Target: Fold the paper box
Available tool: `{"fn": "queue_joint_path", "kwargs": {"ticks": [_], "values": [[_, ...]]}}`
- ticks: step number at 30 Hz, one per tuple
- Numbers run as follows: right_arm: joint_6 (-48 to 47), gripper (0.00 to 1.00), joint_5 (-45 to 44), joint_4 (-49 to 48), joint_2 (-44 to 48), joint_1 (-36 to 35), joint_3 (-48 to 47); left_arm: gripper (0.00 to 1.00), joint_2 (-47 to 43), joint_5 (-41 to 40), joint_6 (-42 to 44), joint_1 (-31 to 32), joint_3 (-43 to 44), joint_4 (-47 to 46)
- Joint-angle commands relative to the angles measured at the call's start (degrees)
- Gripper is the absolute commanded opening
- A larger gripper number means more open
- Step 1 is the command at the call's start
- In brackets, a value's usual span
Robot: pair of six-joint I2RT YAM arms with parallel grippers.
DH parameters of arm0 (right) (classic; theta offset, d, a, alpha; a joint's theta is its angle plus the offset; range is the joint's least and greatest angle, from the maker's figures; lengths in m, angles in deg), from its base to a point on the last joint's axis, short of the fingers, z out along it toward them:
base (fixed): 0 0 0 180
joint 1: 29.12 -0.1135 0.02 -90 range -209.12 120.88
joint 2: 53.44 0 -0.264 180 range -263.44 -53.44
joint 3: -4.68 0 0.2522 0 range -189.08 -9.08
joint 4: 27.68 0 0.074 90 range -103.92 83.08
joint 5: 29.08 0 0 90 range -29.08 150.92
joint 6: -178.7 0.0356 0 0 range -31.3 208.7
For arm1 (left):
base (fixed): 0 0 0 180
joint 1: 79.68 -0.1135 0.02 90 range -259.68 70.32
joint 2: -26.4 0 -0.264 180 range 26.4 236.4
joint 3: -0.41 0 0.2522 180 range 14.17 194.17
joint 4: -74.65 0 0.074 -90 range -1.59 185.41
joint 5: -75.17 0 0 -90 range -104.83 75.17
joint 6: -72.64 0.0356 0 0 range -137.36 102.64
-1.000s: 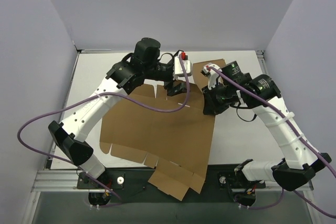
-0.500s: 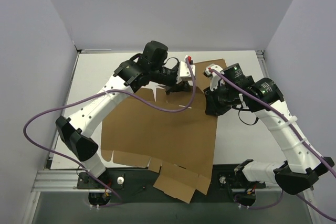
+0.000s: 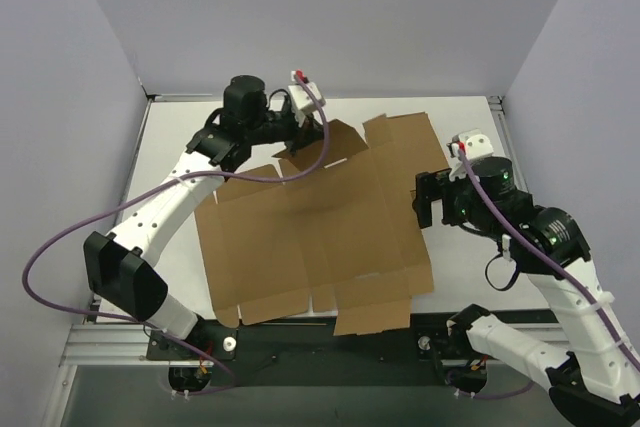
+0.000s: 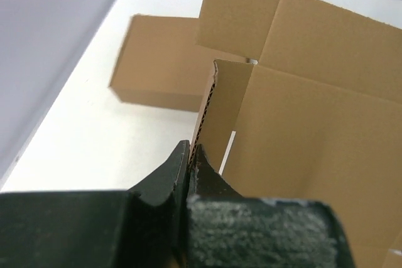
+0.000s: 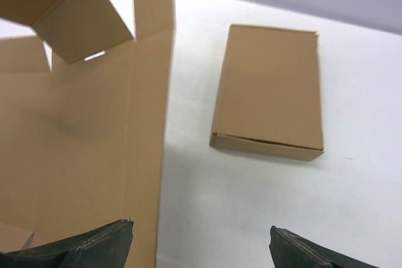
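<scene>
1. Top external view: the paper box (image 3: 320,232) hangs spread open from the left gripper, above the table (image 3: 175,142).
   - The left gripper (image 3: 297,147) is clenched on a far-edge flap (image 3: 338,142), which rises just to the right of its fingertips.
   - The right gripper (image 3: 428,202) is released, with the sheet's right edge just beside its fingertips. I cannot tell whether they touch.
   - The step in hand looks like holding up and repositioning the whole sheet.

2. Left wrist view: the left gripper (image 4: 190,152) pinches the flap's (image 4: 220,108) corrugated edge right at the fingertips, so the bite is thin.
   - The main panel spreads to the right of the fingers, and a compact carton (image 4: 157,61) sits ahead and to the left.
   - The sheet should be moved gently rather than be tugged, because a bite this shallow may slip or tear.

3. Right wrist view: the right gripper (image 5: 201,252) has its jaws spread wide with nothing between them.
   - The sheet's edge runs past the left-hand finger (image 5: 94,243), and the carton (image 5: 267,92) lies ahead, apart from the sheet.
   - Supporting the panel near its edge would probably keep the sheet from swinging.
</scene>
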Motion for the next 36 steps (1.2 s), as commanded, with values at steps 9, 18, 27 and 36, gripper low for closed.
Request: {"fn": "queue_joint_path", "kwargs": {"ticks": [9,18,27,36], "values": [[18.4,0.91,-5.4,-13.3,2.3,0.2,0.9,0.0,-6.4,-18.8,-24.1,-10.9,-7.1,-24.8],[35.8,0.9,-1.5,-33.5,4.0,-0.1,12.3,0.0,-16.0,-17.2,-25.1,-11.4,-26.5,-37.8],[21.4,0.96,1.4,-26.0,-9.4,0.4,-0.5,0.0,-27.3,-13.4,-19.9,-11.3,-42.5,-39.8],[27.2,0.93,7.5,-43.6,-9.2,-1.2,9.6,0.0,-35.7,-11.3,-11.8,-9.4,-54.3,-43.6]]}}
